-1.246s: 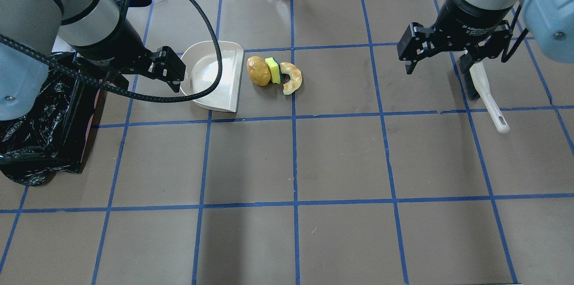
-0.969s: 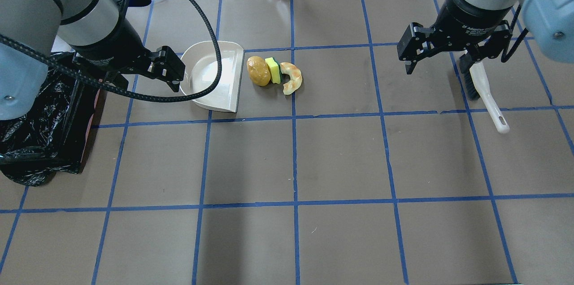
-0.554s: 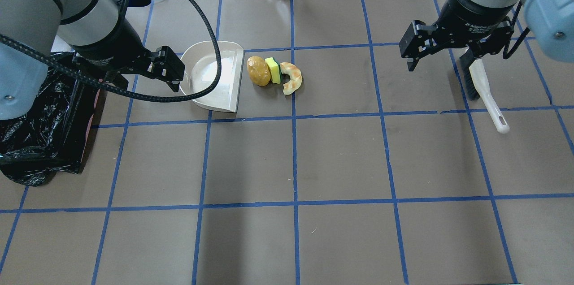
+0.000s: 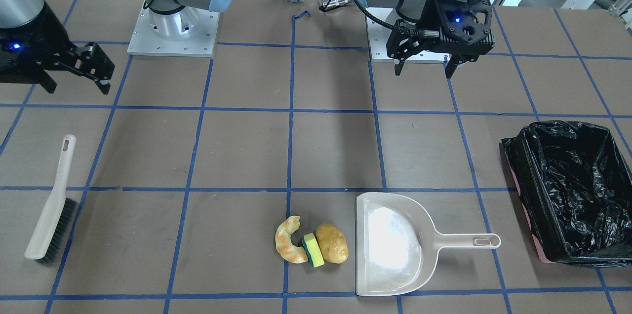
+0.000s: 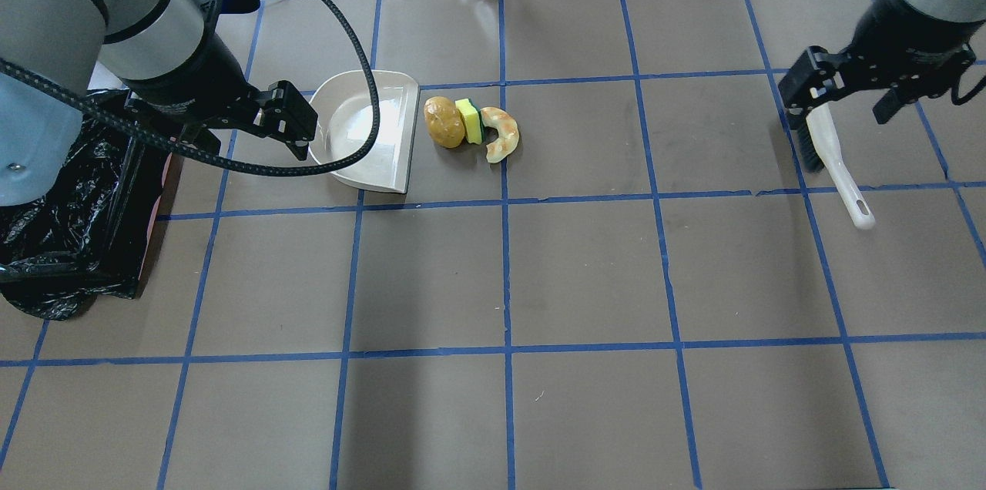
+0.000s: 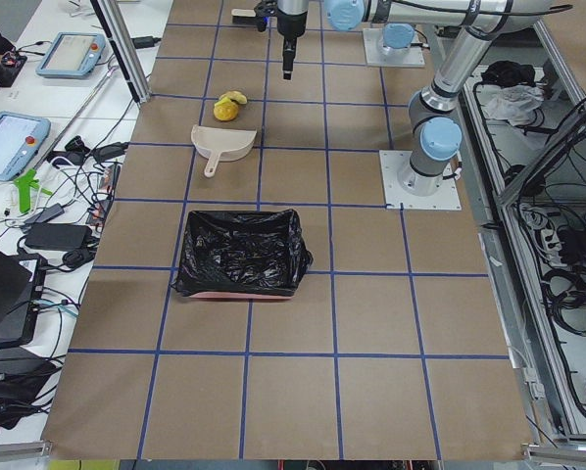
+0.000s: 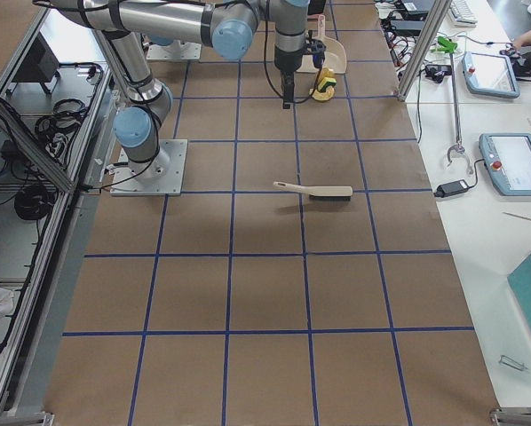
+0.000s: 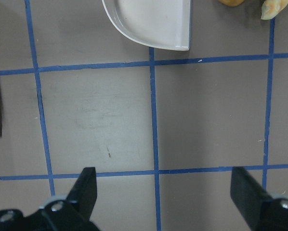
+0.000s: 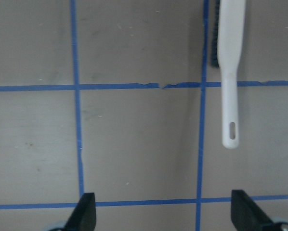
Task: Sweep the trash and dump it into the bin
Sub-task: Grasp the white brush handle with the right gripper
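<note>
Your 3 trash items, the potato (image 5: 444,121), sponge (image 5: 467,121) and croissant (image 5: 501,134), lie touching in a row at the far middle of the counter (image 5: 585,274), just right of the dustpan (image 5: 389,143). The bin (image 4: 531,195) sits at the left edge. The left pincer (image 4: 423,71) hangs wide and empty; the right pincer (image 5: 838,112), equally wide, hovers near the brush (image 5: 828,151).

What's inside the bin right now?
Only the crinkled black liner shows inside the bin; folds could hide its bottom. The croissant, sponge and potato lie on the table beside the dustpan.
</note>
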Available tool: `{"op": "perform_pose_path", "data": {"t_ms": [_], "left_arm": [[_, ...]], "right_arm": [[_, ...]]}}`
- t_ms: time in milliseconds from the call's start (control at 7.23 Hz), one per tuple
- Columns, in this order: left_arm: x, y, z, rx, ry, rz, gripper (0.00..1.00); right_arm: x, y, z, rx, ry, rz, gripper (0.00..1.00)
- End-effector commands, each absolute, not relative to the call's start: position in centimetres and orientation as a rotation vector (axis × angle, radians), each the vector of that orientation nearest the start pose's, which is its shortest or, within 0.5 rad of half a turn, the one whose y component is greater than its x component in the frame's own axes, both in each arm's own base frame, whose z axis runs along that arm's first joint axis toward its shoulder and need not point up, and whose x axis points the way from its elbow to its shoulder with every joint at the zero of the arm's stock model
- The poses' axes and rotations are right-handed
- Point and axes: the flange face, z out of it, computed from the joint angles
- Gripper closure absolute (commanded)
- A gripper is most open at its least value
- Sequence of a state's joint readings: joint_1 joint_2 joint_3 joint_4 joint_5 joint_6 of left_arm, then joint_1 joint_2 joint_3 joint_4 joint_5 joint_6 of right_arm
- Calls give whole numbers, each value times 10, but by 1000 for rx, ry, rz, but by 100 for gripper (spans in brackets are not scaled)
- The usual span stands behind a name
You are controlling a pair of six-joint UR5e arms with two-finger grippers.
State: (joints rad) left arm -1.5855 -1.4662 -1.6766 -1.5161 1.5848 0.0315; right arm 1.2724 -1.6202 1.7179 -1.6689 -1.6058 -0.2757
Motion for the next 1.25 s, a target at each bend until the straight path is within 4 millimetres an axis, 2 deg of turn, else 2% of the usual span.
{"op": "perform_pose_path", "data": {"t_ms": [0, 138, 415, 554, 830, 969, 1107], "left_arm": [[-139, -456, 484, 57, 3130, -60, 0], [-138, -457, 482, 74, 3125, -50, 0], [-139, -457, 478, 77, 3131, -29, 0], [-138, -458, 478, 77, 3129, -33, 0], [-138, -458, 479, 79, 3129, -36, 0], [-138, -458, 478, 77, 3128, -33, 0], [-138, -458, 478, 79, 3128, -33, 0]], "right_arm": [[-77, -498, 364, 163, 3224, 47, 3], [-101, -519, 314, 214, 3198, 94, 2], [-127, -534, 260, 260, 3190, 140, 3], [-153, -532, 238, 321, 3153, 181, 2], [-156, -531, 225, 319, 3146, 220, 2], [-153, -530, 227, 306, 3149, 214, 6], [-152, -530, 224, 281, 3144, 223, 17]]}}
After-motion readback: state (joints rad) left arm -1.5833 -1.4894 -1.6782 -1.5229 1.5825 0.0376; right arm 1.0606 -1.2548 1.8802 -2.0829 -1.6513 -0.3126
